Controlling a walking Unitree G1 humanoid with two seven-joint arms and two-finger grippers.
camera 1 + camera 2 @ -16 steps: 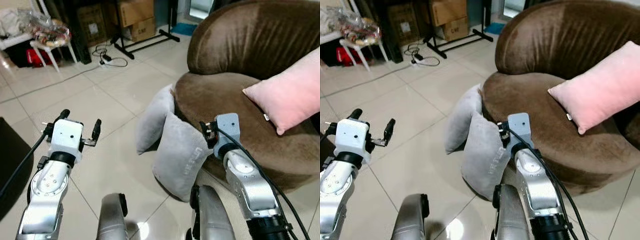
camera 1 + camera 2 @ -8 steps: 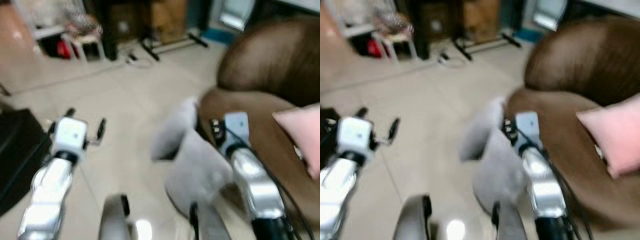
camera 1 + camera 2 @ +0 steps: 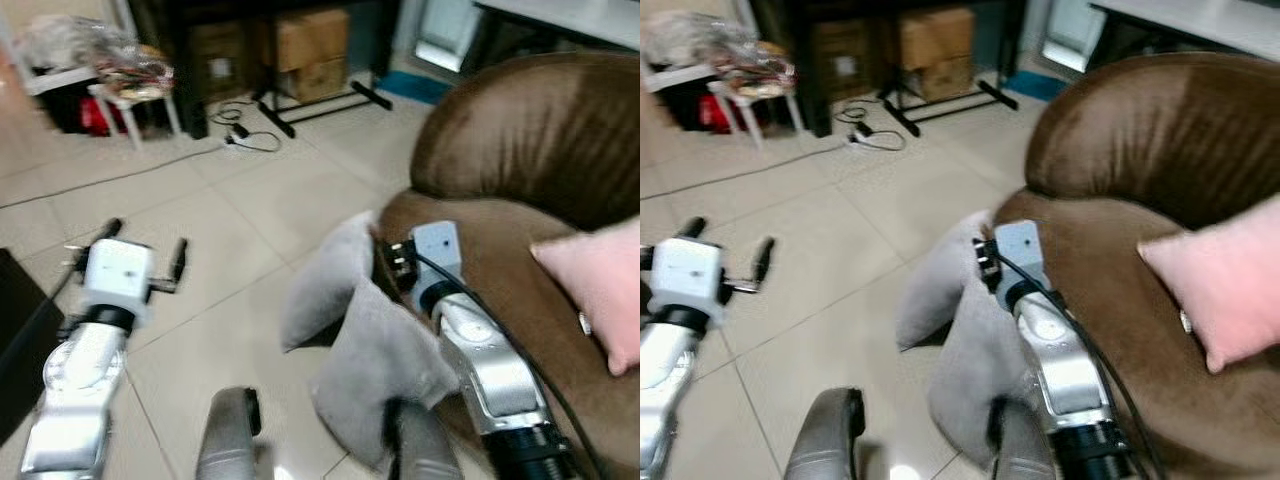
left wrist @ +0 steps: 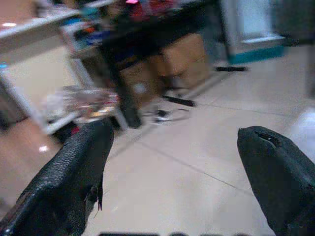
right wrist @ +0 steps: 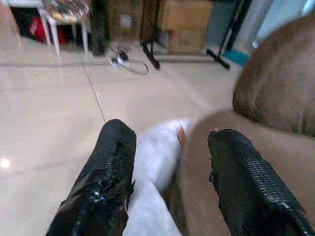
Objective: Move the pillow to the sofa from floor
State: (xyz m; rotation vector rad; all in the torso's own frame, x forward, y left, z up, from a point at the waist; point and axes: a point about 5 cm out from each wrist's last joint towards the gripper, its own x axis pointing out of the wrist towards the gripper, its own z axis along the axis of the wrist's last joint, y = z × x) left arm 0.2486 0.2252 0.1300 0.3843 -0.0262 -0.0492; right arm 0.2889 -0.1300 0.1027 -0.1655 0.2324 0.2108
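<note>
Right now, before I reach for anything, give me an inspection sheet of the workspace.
Surface: pale tiled floor.
Job's things: two grey pillows lean against the brown sofa; a pink pillow lies on the seat.
Clutter: cardboard boxes, a white stool.
Grippers: left gripper open over bare floor; right gripper open above the pillows.
Cables: a black cord on the floor.
Surroundings: a black stand.

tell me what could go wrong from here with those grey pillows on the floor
Two grey pillows lean together against the sofa; grabbing the near pillow may topple the far pillow. The right gripper, fingers open, hovers at the sofa's edge and could snag the upholstery instead. The pink cushion crowds the seat.
</note>
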